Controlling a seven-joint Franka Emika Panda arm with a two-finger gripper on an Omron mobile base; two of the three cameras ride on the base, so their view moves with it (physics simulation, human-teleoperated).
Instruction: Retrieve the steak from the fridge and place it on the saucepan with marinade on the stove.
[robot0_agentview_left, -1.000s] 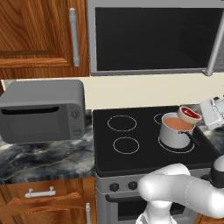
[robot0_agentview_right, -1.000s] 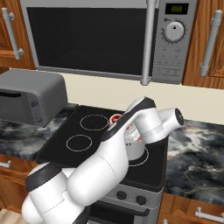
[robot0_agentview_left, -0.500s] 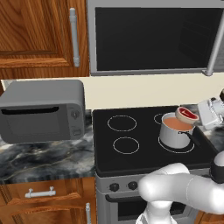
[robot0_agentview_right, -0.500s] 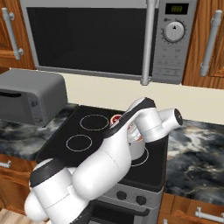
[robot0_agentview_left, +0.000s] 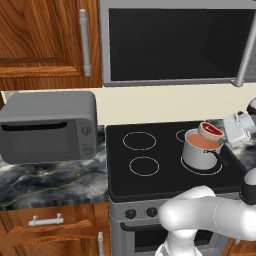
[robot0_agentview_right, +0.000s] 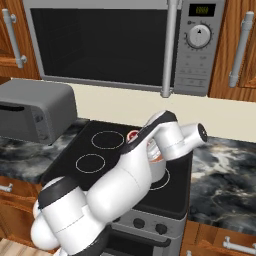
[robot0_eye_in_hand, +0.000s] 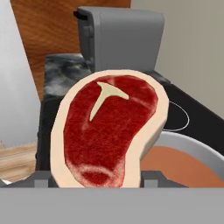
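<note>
Black glass on the stove (robot0_agentview_left: 160, 175) carried the saucepan (robot0_agentview_left: 200, 152) of marinade (robot0_agentview_left: 202, 143), and the jaws gripped the steak (robot0_agentview_left: 211, 130) just above its near rim, so the next move was probably lowering and letting go.

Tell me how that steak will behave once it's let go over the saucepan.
The steak looks flat and is held on edge without sagging, so it probably acts stiff. It sits at the rim of the saucepan, above the marinade, so it may tip flat as it falls, perhaps splashing. It seems narrower than the pot's mouth, so it should likely drop in.
</note>
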